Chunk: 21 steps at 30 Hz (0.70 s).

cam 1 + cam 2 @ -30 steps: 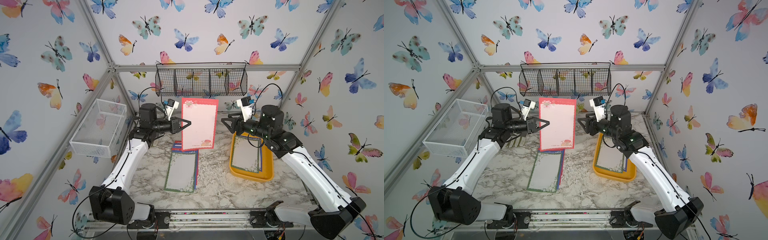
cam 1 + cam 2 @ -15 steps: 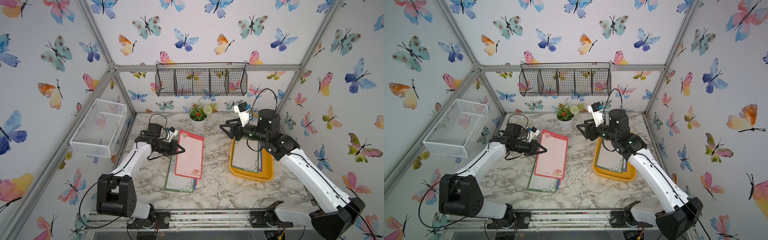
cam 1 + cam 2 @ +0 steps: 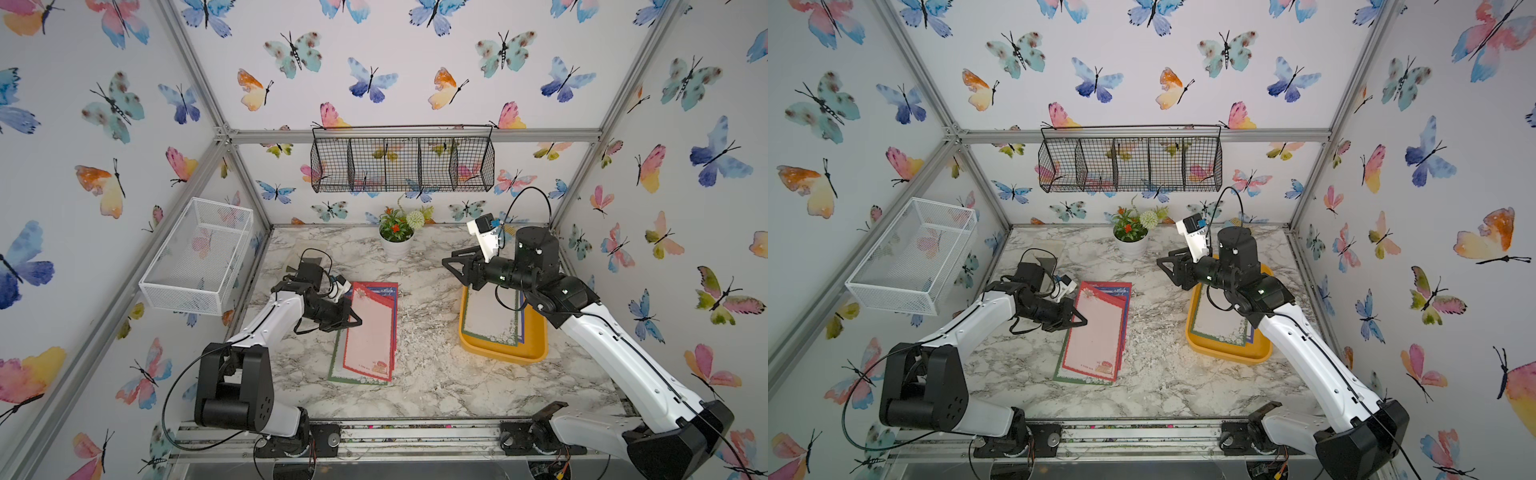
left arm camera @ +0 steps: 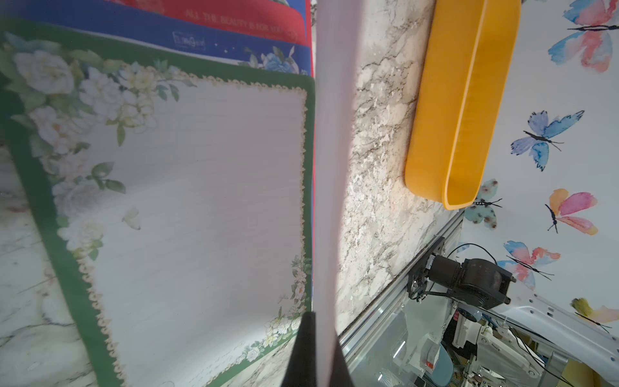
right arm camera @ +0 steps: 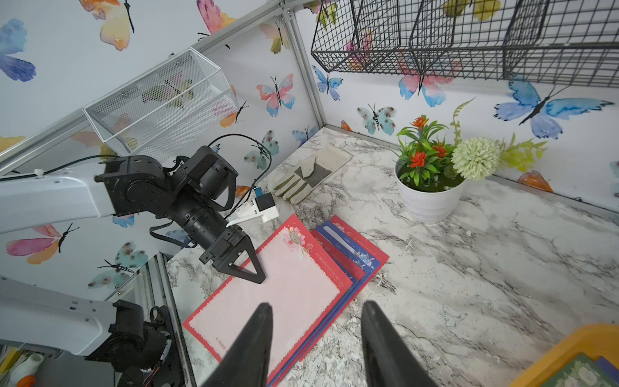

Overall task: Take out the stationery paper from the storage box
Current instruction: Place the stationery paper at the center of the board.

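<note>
Over the marble table (image 3: pixel 436 374), left gripper (image 3: pixel 356 322) pinches stationery paper (image 3: pixel 372 336).

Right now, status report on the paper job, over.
Left claw shut on red-bordered sheet, over table pile. Right claw open, raised beside storage box. More sheets inside. Nothing blocking.

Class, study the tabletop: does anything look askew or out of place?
Yes. The stationery paper out on the table lies fanned, its edges not squared, and a lone work glove lies near the back corner, unrelated to the paper.
</note>
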Each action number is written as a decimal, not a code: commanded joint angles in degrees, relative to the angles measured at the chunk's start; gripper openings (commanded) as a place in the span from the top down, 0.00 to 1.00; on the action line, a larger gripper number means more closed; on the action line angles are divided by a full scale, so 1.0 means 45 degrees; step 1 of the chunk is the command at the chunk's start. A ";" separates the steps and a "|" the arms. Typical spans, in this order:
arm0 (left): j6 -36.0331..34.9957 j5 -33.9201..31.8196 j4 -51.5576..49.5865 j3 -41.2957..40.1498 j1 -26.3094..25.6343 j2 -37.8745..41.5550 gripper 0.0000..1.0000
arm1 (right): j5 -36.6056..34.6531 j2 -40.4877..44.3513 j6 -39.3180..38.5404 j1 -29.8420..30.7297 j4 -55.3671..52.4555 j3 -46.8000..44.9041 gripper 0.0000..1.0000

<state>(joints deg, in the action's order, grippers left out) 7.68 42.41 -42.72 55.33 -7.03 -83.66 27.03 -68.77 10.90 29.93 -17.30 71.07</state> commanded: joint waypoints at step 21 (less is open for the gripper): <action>0.0050 -0.1602 -0.0057 -0.0243 0.0304 -0.1208 0.98 | -0.0049 0.0029 0.0111 -0.0005 -0.0511 -0.0012 0.54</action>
<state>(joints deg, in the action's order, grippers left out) 7.92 37.56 -42.48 53.17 -6.04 -88.05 26.98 -68.77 10.96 29.93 -18.46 71.07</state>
